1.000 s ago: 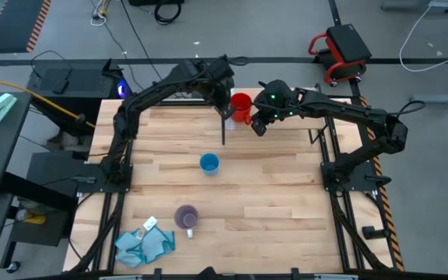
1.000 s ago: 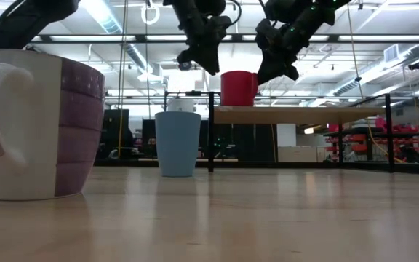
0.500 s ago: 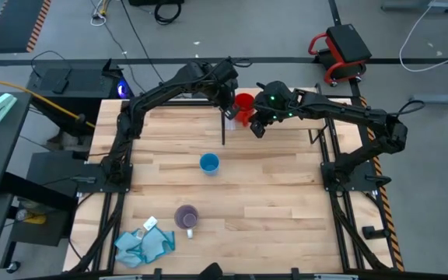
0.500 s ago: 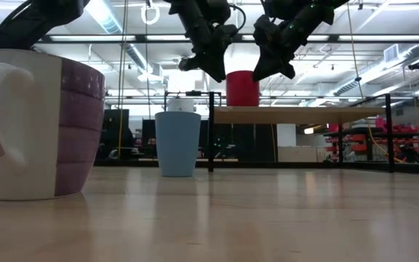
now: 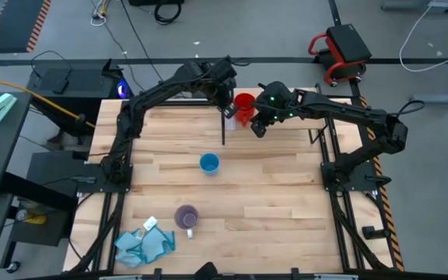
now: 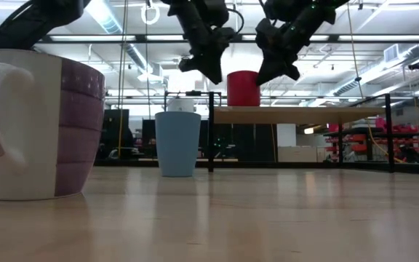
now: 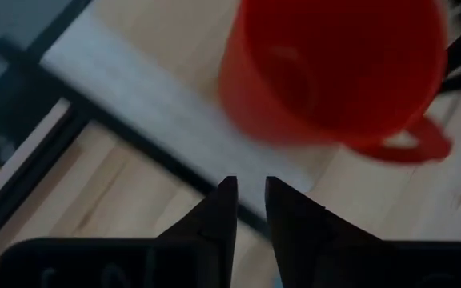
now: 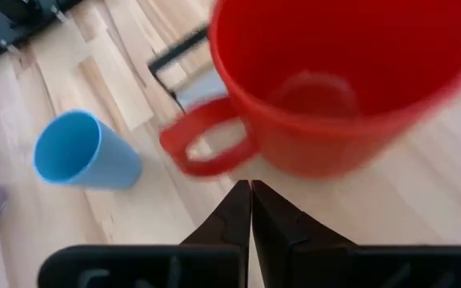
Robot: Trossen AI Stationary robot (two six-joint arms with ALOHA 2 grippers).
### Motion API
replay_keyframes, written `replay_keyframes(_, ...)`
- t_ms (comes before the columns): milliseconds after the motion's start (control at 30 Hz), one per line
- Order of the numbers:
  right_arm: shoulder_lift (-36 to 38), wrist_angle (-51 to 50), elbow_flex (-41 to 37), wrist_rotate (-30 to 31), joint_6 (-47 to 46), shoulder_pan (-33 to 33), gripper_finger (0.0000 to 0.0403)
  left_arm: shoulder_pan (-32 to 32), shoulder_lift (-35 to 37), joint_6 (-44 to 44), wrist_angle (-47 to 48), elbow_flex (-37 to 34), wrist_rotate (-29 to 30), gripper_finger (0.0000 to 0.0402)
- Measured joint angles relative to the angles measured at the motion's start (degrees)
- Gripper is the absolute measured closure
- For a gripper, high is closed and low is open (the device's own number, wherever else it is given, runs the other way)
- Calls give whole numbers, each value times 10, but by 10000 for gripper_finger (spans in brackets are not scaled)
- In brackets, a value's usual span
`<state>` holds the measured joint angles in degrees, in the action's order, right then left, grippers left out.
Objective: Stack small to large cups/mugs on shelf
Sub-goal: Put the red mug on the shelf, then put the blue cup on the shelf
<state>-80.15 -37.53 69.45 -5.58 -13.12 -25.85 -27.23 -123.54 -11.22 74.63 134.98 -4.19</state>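
From above we look down on a butcher-block bench point(image 5: 271, 194) standing on a grey floor strewn with cables, a red cart point(image 5: 341, 48) off beyond its far right corner. At the far edge the red mug point(image 5: 242, 104) sits on the raised shelf point(image 5: 286, 128), with the left gripper point(image 5: 228, 103) just on one side of it and the right gripper point(image 5: 258, 124) just on the other. Nearer to us stand the light-blue cup point(image 5: 209, 163) and the purple mug point(image 5: 187, 217), well apart, and a teal cloth point(image 5: 142, 245) lies at the near left corner.

At bench height the purple mug point(image 6: 38, 124) fills the left foreground and the light-blue cup point(image 6: 177, 143) stands farther back, just left of the shelf's dark upright point(image 6: 211, 131). The red mug point(image 6: 243, 89) stands upright on the shelf point(image 6: 297, 113), both grippers hanging above it on either side, neither touching it.

In the left wrist view the fingers point(image 7: 218, 216) stand a narrow gap apart and hold nothing; the red mug point(image 7: 326, 72) lies just ahead of their tips, handle turned to the right, beside the shelf's white strip point(image 7: 150, 96).

In the right wrist view the fingers point(image 8: 238, 212) are pressed together, empty, with the mug's handle point(image 8: 202, 148) just beyond their tips and the light-blue cup point(image 8: 82, 152) farther off on the bench.
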Motion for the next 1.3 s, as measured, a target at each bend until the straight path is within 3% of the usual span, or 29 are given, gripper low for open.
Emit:
replay_keyframes(200,49,-33,0,0,-17,1,385,3,33,-2,75,0,-3,326)
replay_keyframes(467,173,-80,0,-8,-66,26,385,33,115,-37,157,0,-1,335)
replay_keyframes(700,257,-167,0,-9,-121,89,385,97,182,-94,154,0,-1,329)
replay_keyframes(967,280,-238,0,-9,-174,178,385,178,202,-159,153,-1,26,343)
replay_keyframes(1133,273,-304,0,-4,-207,230,385,225,202,-184,154,-54,31,351)
replay_keyframes(1300,271,-312,-13,11,-230,274,385,251,202,-197,154,-153,46,344)
